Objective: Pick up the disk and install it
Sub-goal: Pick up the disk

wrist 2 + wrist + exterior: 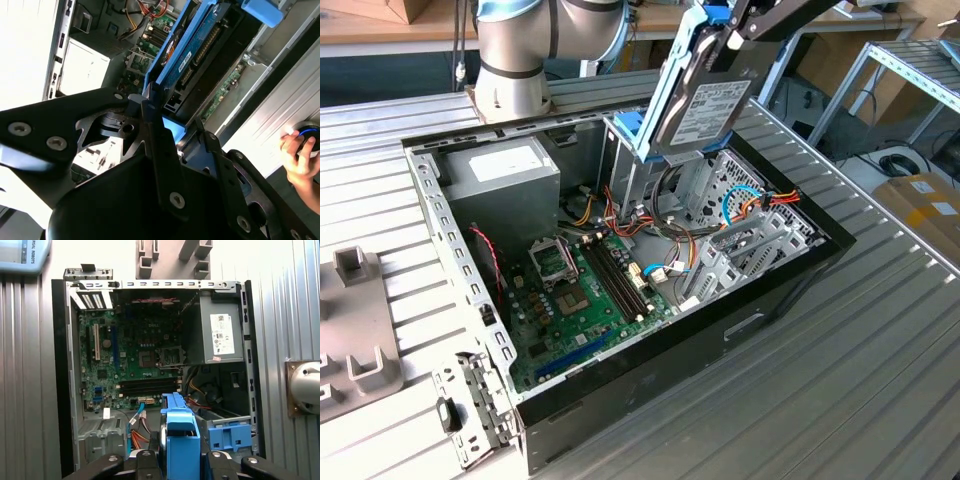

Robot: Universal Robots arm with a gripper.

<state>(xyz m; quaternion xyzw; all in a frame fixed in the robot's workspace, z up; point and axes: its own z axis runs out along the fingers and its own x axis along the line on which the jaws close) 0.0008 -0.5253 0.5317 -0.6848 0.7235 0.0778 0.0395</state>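
Claw [175, 115], mine: clamped tight on the upper end of the disk [705, 110], blue carrier included. Disk: tilted, white label showing, hanging over the drive-bay end of the open computer case [720, 335].

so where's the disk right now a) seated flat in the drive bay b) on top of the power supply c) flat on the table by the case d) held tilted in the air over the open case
d: the gripper holds the disk tilted, up over the open case.
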